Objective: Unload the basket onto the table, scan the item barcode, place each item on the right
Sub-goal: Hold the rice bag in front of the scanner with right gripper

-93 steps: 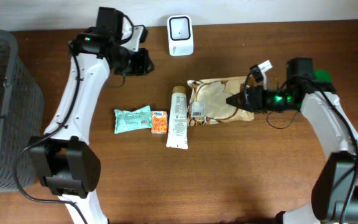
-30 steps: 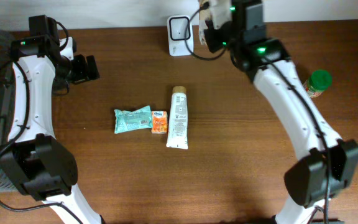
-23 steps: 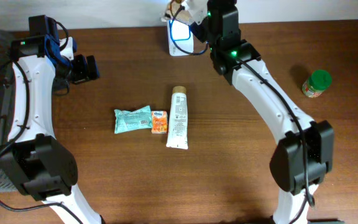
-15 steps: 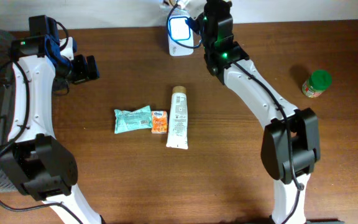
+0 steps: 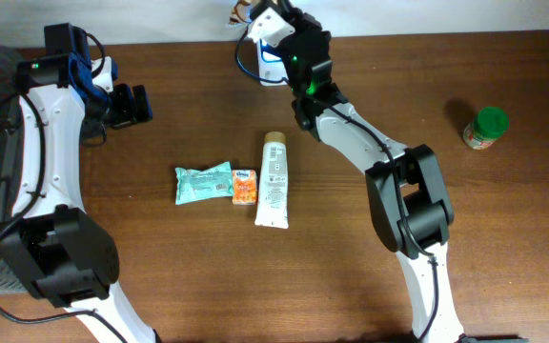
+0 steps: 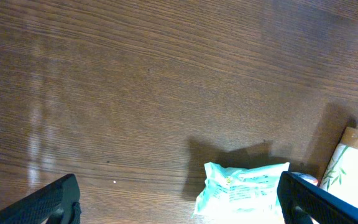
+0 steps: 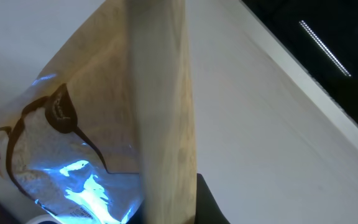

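Right gripper [image 5: 273, 27] clenched on tan bag [image 7: 73, 143] above blue-lit scanner [image 5: 267, 67] at far edge of tabletop [image 5: 351, 248]; left gripper [image 5: 133, 105] released, empty, near far-left corner.

The table [image 5: 255, 276] is dark wood with a fine visible grain and a dull sheen, the tube [image 5: 274, 181] is smooth cream plastic, the teal packet [image 5: 202, 183] left of the tube is crinkled glossy film, and the bag [image 7: 92, 74] is matt tan paper with a shiny lower panel.
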### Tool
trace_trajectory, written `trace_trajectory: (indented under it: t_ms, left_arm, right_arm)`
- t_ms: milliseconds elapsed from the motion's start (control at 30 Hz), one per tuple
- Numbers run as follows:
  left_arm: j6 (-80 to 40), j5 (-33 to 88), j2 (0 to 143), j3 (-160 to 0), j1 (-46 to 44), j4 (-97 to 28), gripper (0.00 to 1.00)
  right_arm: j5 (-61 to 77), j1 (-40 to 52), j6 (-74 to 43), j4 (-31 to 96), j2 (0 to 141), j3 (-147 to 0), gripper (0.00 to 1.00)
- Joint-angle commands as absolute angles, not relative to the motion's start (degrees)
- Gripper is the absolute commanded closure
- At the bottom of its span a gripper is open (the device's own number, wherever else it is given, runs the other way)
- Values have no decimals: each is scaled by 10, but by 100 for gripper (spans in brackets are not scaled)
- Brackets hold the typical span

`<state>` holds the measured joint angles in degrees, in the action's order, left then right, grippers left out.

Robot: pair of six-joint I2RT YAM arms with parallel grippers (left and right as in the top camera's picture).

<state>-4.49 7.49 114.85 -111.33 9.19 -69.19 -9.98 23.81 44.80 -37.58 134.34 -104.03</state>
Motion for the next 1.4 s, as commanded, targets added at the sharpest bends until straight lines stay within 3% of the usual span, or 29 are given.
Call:
trace_trajectory:
  t_ms: [0, 667, 1367]
  left_arm:
    - [-42, 81, 1139, -1115, 96, -691, 1]
    - [-42, 81, 1139, -1115, 96, -691, 1]
    - [-42, 81, 1139, -1115, 96, -691, 1]
  right_arm:
    - [-77, 242, 444, -389, 1351, -1059, 96]
    - [-75, 243, 444, -498, 1393, -1061, 96]
    - [-82, 236, 463, -513, 1376, -1061, 96]
